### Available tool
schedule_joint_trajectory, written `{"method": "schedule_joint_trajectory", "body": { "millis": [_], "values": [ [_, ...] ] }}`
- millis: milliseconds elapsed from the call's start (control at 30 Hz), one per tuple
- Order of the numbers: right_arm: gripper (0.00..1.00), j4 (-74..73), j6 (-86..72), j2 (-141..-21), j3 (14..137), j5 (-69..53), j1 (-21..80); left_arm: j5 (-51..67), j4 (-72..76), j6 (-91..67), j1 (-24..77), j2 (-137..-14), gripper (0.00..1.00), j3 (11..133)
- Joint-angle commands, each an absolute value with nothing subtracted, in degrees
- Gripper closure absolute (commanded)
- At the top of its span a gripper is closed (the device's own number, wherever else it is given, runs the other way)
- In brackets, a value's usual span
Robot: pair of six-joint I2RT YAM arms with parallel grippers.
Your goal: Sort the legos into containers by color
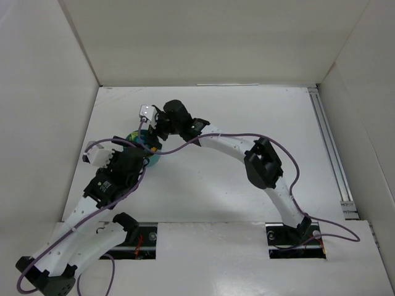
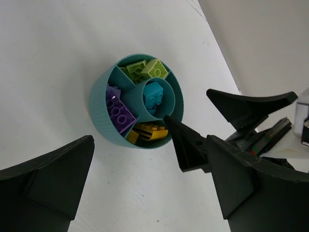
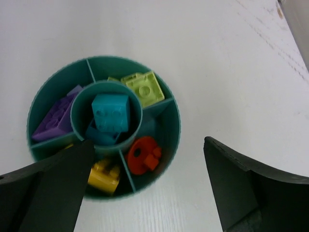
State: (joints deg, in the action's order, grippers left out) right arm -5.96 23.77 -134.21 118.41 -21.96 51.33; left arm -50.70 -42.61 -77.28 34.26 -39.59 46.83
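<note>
While both arms are converging on one spot left of centre on the tabletop (image 1: 278, 111), the right tool (image 3: 147, 145) is hovering directly above the dish (image 3: 104, 65), fingers spread wide and nothing between them. The left tool (image 2: 150, 142) is hanging at the near-left side of the same dish, likewise spread wide and carrying nothing. In the left wrist view, one finger of the right tool is showing with its tip at the dish rim.

Moving outward, the central cup (image 3: 107, 84) is holding the teal blocks (image 3: 111, 112). Around it, the purple pieces (image 3: 53, 118), the lime green bricks (image 3: 142, 89), the orange round piece (image 3: 143, 154) and the yellow bricks (image 3: 104, 176) are each lying in a separate wedge, with no two colours sharing a compartment. No loose piece is showing on the tabletop, though the arms are hiding part of the area around the dish in the overhead view.

On this evidence, the sorting is looking complete or nearly so, and the withdrawal phase is coming up. The next move is calling for a straight upward retreat, one arm at a time, keeping the fingers clear of the rim so the light dish is not tipping or sliding.
</note>
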Motion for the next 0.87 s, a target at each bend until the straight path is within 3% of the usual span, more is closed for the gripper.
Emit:
{"method": "schedule_joint_trajectory", "body": {
  "millis": [0, 200, 400, 567, 833],
  "values": [
    [0.0, -3.9, 23.7, -123.4, 113.1, -19.6, 49.3, -50.4, -40.4, -74.7, 34.0, -39.0, 0.0, 46.8],
    [0.0, 0.2, 25.1, -105.2, 87.8, -11.6, 44.0, -45.1, -31.0, -63.5, 34.0, -39.0, 0.0, 45.6],
    [0.0, 0.2, 25.8, -77.7, 61.6, 8.6, 41.4, -28.9, -13.8, -45.2, 34.0, -40.6, 0.0, 42.5],
    [0.0, -3.9, 21.4, -56.0, 42.3, 15.0, 38.8, -24.3, -11.2, -40.2, 34.0, -45.2, 0.0, 42.5],
    [0.0, -11.5, 16.5, -42.9, 36.1, 20.3, 37.7, -23.0, -11.2, -39.5, 34.0, -45.3, 0.0, 42.5]
  ]
}}
